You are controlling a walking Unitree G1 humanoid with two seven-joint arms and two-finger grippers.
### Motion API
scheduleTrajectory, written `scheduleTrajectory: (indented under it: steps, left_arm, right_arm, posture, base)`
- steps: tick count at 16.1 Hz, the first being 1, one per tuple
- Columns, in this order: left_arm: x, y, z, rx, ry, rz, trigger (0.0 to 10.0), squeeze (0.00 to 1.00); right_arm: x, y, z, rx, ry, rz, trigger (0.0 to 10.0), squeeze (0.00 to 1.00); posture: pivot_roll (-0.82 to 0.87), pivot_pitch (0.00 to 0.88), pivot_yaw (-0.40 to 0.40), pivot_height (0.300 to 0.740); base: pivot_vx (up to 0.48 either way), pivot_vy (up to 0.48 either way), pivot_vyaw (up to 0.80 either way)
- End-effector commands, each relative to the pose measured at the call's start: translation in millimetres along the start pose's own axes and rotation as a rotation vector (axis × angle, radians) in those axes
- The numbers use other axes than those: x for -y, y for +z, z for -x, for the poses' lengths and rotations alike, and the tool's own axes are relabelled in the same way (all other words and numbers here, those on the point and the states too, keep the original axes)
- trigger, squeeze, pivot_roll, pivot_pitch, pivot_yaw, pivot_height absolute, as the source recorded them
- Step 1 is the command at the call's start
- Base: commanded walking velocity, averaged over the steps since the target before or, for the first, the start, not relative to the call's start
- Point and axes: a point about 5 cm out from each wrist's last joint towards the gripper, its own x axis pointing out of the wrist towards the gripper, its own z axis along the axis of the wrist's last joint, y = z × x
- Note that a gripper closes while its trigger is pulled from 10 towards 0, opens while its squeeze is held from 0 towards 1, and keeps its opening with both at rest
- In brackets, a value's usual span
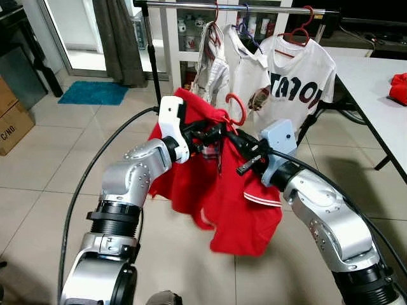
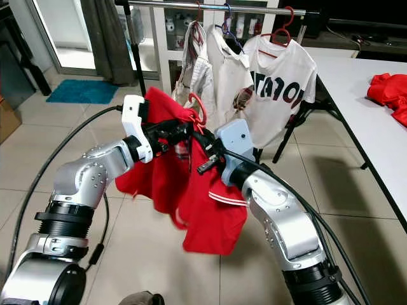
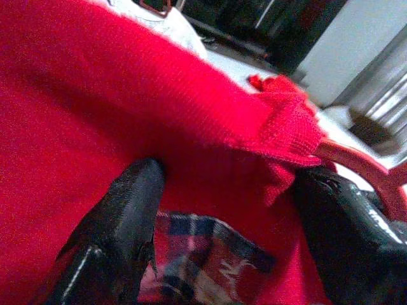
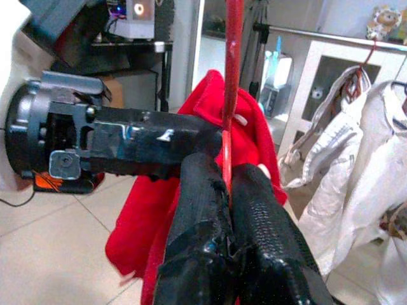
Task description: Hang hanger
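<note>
Left eye view: red shirt on red hanger held up between both arms, in front of clothes rail, below its height. Left tool open at shirt collar; right tool clamped on hanger neck. White shirts hung on rail behind. Another red garment seen on white counter at right.

Left wrist view: fingers pressed into red fabric, plaid label between them.

Right wrist view: fingers closed together around thin red hanger stem.

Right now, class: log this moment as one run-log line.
left claw: open at red shirt collar | right claw: shut on red hanger | rail: ahead, hanger not yet hung
</note>
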Motion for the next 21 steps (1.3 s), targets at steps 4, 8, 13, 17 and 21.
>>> scheduleTrajectory:
  steps: [4, 8, 13, 17, 21]
  left_arm:
    - [-7.3, 3.8, 2.0, 0.015, 0.036, 0.046, 0.0, 0.00]
    - [-12.3, 2.1, 5.5, 0.006, 0.084, -0.050, 0.0, 0.00]
    - [-12.9, 0.3, 7.9, -0.028, 0.107, -0.203, 0.0, 0.00]
    - [-13.1, 1.2, 11.6, -0.046, 0.157, -0.393, 0.0, 0.00]
    - [-7.1, 4.2, 12.0, 0.063, 0.117, -0.306, 2.6, 0.00]
  right_arm:
    - [-10.0, 12.8, -0.3, 0.066, 0.070, 0.029, 10.0, 0.00]
    - [-9.2, 12.4, -0.2, 0.064, 0.057, 0.023, 10.0, 0.00]
    - [1.0, 8.0, -1.1, 0.032, -0.017, 0.016, 10.0, 0.00]
    - [8.3, 6.3, -1.4, 0.018, -0.070, 0.010, 10.0, 0.00]
    - [11.4, 6.7, -2.4, 0.024, -0.098, -0.013, 10.0, 0.00]
  posture:
    - [-0.04, 0.000, 0.021, 0.740]
    - [-0.04, 0.000, 0.023, 0.740]
    - [-0.04, 0.000, 0.026, 0.740]
    - [-0.04, 0.000, 0.027, 0.740]
    - [-0.04, 0.000, 0.026, 0.740]
  base:
    - [0.000, 0.000, 0.00]
    - [0.000, 0.000, 0.00]
    - [0.000, 0.000, 0.00]
    - [0.000, 0.000, 0.00]
    - [0.000, 0.000, 0.00]
